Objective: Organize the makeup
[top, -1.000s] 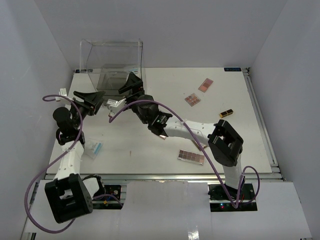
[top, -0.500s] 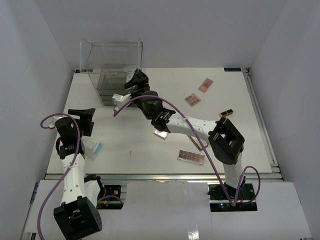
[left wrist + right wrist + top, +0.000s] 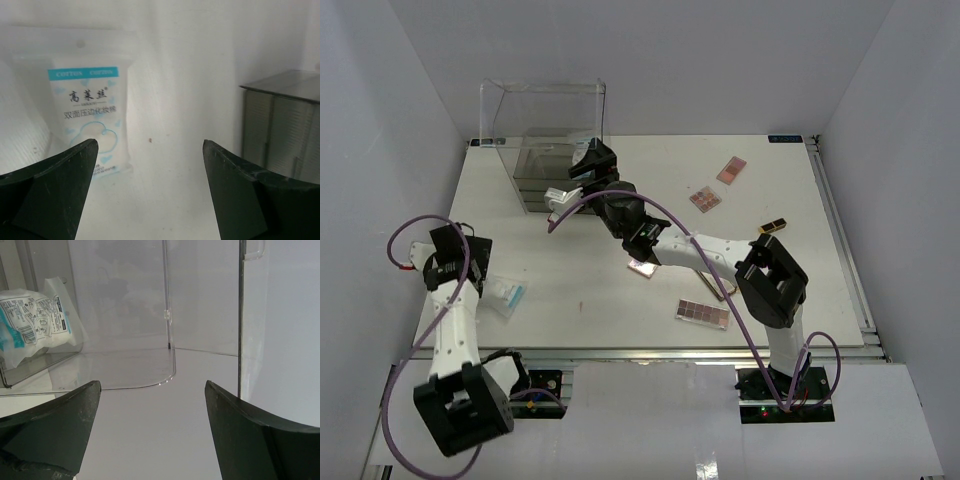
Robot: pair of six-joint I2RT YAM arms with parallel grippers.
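Makeup is scattered: a palette [image 3: 703,314] lies near the front edge of the table [image 3: 580,290], a black-gold tube [image 3: 772,228] far right. Your left gripper [image 3: 150,190] is spread wide, empty, a blue-white packet [image 3: 92,125] lying just ahead. Your right gripper [image 3: 150,435], also wide and empty, points into the clear box [image 3: 200,305] holding a second packet [image 3: 35,320].

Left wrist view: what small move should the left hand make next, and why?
Probably shift the left hand sideways until the cotton packet sits centred between its fingers: the hand is open, and the packet lies flat on the table, nearer one finger.
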